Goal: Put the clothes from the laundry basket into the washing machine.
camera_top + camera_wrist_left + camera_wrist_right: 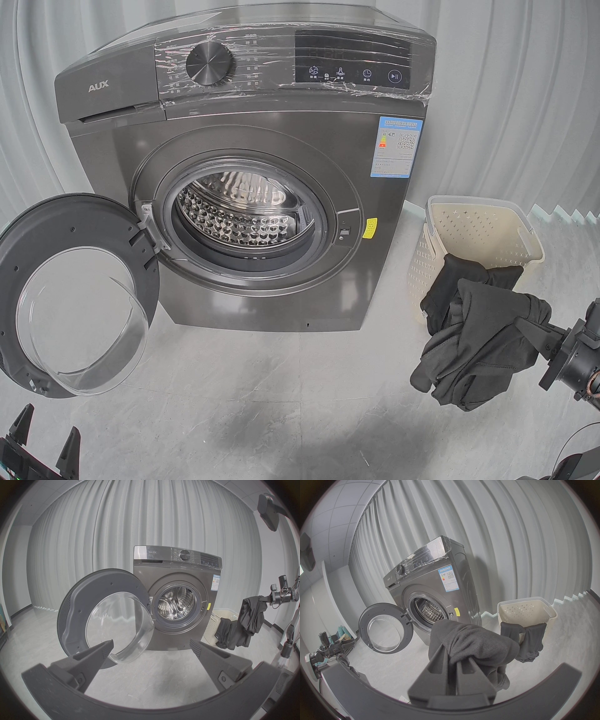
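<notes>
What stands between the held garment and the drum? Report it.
Nothing visible. The dark garment hangs from the right gripper beside the laundry basket; the door is swung wide left, the drum mouth open, bare floor between.

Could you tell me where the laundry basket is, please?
In the head view, the laundry basket sits just right of the washing machine, dark clothes draped over its rim.

Head view looks down nearby; wrist views share the washing machine (262, 131).
</notes>
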